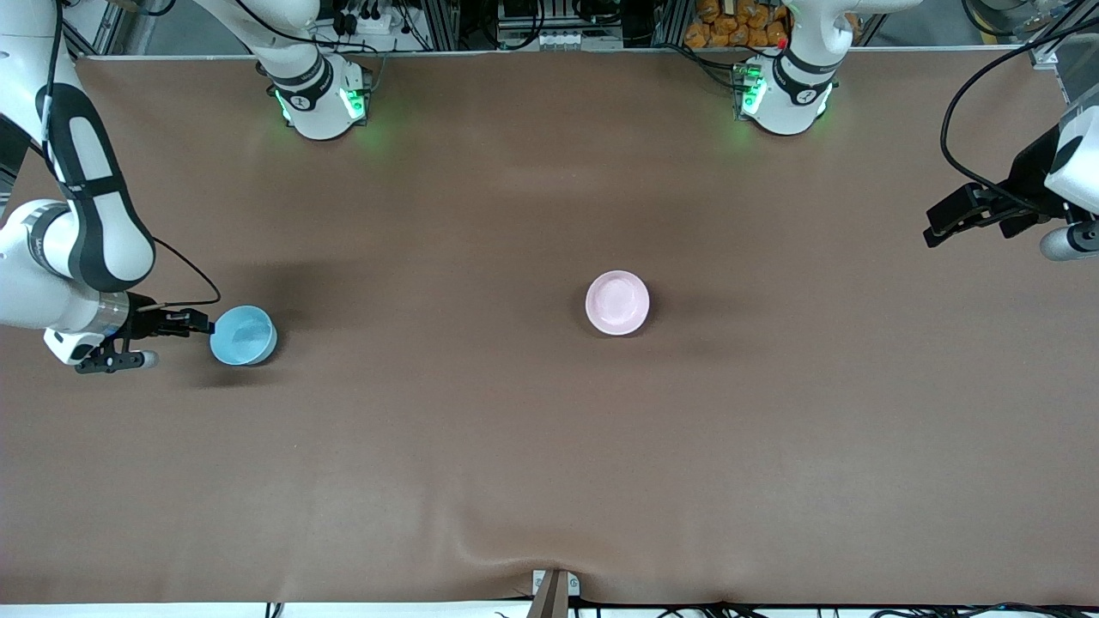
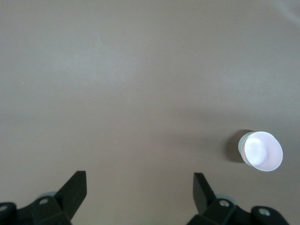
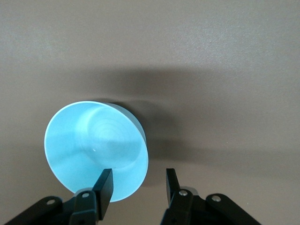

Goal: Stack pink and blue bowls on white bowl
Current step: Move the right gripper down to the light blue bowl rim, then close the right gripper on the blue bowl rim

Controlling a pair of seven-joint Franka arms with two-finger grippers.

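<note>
The light blue bowl (image 1: 244,335) sits on the brown table near the right arm's end; it also shows in the right wrist view (image 3: 96,150). My right gripper (image 1: 203,324) (image 3: 138,180) is open, with the bowl's rim between its jaws: one finger is over the inside, the other outside. The pale pink bowl (image 1: 616,302) sits mid-table and also shows in the left wrist view (image 2: 261,150). The white bowl is under the pink bowl, which is stacked in it. My left gripper (image 1: 934,225) (image 2: 139,180) is open and empty over the table at the left arm's end.
The brown table cover (image 1: 549,446) has a wrinkle at the edge nearest the front camera. Both arm bases (image 1: 319,99) stand along the edge farthest from it.
</note>
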